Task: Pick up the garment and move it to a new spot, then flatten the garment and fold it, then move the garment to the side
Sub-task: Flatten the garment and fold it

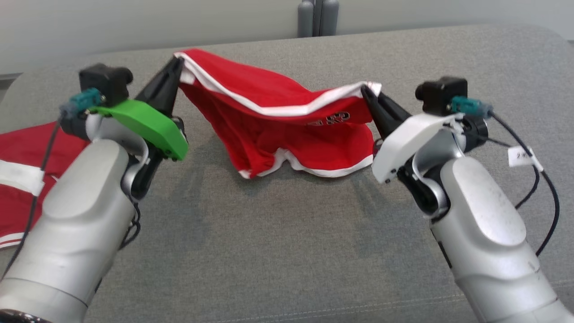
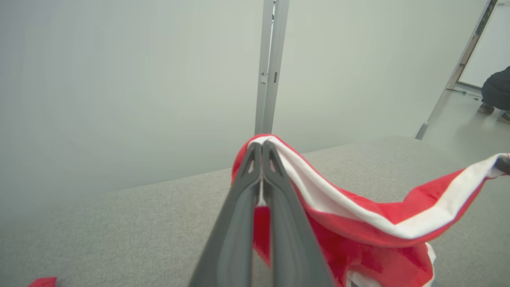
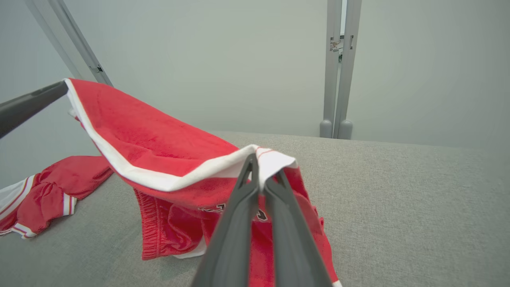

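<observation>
The garment (image 1: 269, 116) is a red pair of shorts with white trim and dark lettering, hanging between my two grippers above the grey surface (image 1: 278, 233). My left gripper (image 1: 176, 67) is shut on its left corner, and my right gripper (image 1: 365, 92) is shut on its right corner. The white-trimmed edge sags between them and the lower part rests on the surface. In the left wrist view my left gripper (image 2: 262, 147) pinches the white trim of the garment (image 2: 350, 223). In the right wrist view my right gripper (image 3: 261, 169) clamps the trim of the garment (image 3: 159, 147).
A second red and white garment (image 1: 18, 179) lies at the left edge of the grey surface, also the second garment (image 3: 44, 191). Grey frame posts (image 1: 317, 18) stand behind the far edge. A crouching person (image 2: 496, 93) is far off at the right.
</observation>
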Tool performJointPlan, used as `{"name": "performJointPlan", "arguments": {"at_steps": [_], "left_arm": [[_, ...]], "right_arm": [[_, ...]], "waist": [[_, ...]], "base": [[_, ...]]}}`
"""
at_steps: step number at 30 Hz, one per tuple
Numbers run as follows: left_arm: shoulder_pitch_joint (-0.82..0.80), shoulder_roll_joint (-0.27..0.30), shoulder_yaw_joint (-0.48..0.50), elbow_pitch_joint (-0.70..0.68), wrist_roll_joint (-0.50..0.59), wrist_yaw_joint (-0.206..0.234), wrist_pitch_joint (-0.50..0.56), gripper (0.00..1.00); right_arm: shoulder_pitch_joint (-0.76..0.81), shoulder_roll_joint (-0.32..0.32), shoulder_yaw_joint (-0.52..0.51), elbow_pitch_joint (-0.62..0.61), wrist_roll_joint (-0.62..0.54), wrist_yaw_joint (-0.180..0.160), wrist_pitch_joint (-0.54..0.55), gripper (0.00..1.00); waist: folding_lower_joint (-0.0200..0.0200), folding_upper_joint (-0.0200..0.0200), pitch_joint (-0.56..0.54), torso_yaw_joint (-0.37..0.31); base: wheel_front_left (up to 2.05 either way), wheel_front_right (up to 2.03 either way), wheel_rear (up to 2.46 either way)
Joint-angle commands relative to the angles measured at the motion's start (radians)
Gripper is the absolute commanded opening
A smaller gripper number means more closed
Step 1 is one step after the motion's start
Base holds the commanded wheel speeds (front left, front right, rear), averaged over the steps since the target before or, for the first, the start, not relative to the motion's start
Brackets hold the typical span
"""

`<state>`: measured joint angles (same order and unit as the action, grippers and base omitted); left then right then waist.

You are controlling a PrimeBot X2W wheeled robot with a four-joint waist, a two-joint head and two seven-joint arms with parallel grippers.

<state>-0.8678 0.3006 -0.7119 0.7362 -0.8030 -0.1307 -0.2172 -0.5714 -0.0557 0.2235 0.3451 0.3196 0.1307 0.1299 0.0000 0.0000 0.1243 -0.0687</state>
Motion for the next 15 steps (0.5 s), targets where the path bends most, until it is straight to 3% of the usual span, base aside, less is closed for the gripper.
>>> {"name": "performJointPlan", "arguments": {"at_steps": [1,9,15], "left_arm": [[-0.039,0.015,0.021,-0.012,-0.005,0.002,-0.011,0.0],[-0.308,0.081,0.06,-0.061,0.069,0.014,-0.024,0.0],[-0.508,0.082,0.126,-0.098,0.002,0.006,0.005,0.0]], "right_arm": [[-0.055,-0.016,0.015,-0.001,0.024,0.0,0.016,0.0],[-0.415,-0.083,0.063,0.067,0.041,0.0,0.023,0.0],[-0.693,-0.103,0.045,0.177,-0.011,0.0,-0.034,0.0]], "waist": [[0.0,0.0,0.075,-0.026],[0.0,0.0,0.284,-0.062],[0.0,0.0,0.422,-0.071]], "base": [[0.0,0.0,0.0],[0.0,0.0,0.0],[0.0,0.0,0.0]]}}
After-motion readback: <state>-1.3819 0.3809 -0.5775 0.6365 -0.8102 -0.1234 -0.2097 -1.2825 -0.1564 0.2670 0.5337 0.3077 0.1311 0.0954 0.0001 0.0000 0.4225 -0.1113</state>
